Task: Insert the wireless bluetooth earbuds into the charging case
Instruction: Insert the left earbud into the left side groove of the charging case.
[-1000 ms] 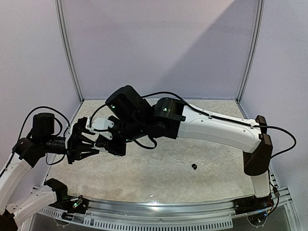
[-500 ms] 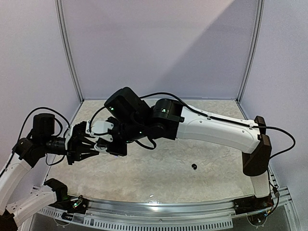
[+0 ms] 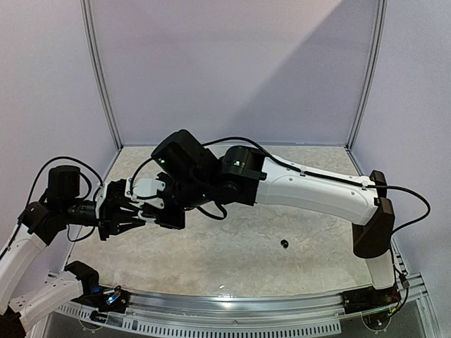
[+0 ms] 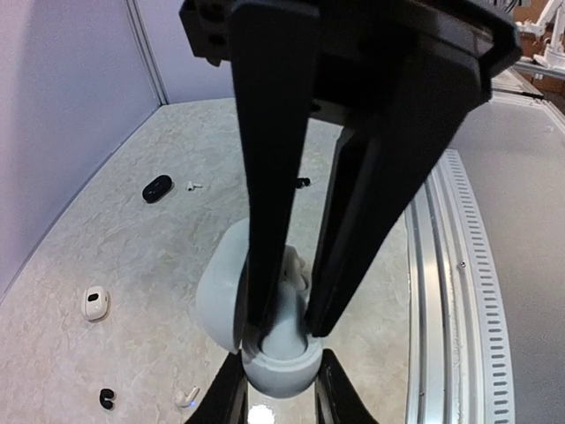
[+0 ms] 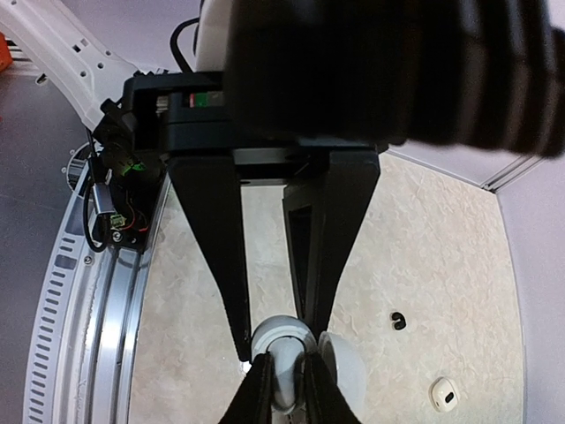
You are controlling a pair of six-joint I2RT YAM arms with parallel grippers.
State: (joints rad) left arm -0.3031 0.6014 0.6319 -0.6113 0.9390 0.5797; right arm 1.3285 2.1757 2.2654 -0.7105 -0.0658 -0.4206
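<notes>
The left gripper (image 4: 284,320) is clamped tight on a glossy white pebble-shaped charging case (image 4: 278,364). Its two long black fingers (image 4: 269,177) pinch the case's body from either side and hold it above the table. The case's hinged lid (image 4: 216,296) stands open, swung off to one side. In the case's mouth, between those fingers, sits a pale rounded lump (image 4: 295,265) that looks like a white earbud. Whether it is fully seated cannot be told.

The right gripper (image 5: 284,393) meets the case from the opposite side. Its tips are only narrowly apart and reach the case's mouth. Something pale lies between them, but whether they grip it cannot be told.

Several things lie on the beige marbled tabletop (image 4: 132,256) below, well apart from the held case. A black oval case (image 4: 157,188) has a tiny white earbud (image 4: 192,186) just beside it, and a small black earbud (image 4: 303,182) lies farther along. A second white case (image 4: 95,303) lies nearer, and nearer again are a second black earbud (image 4: 107,398) and a second white earbud (image 4: 185,397). A ribbed metal rail (image 4: 459,291) runs along the table's near edge.

From above, both arms gather over the table's left side. The left arm (image 3: 17,257) reaches inward with its wrist roughly level. The right arm (image 3: 310,193) stretches across from its base on the right, its wrist bent down toward the left gripper.
</notes>
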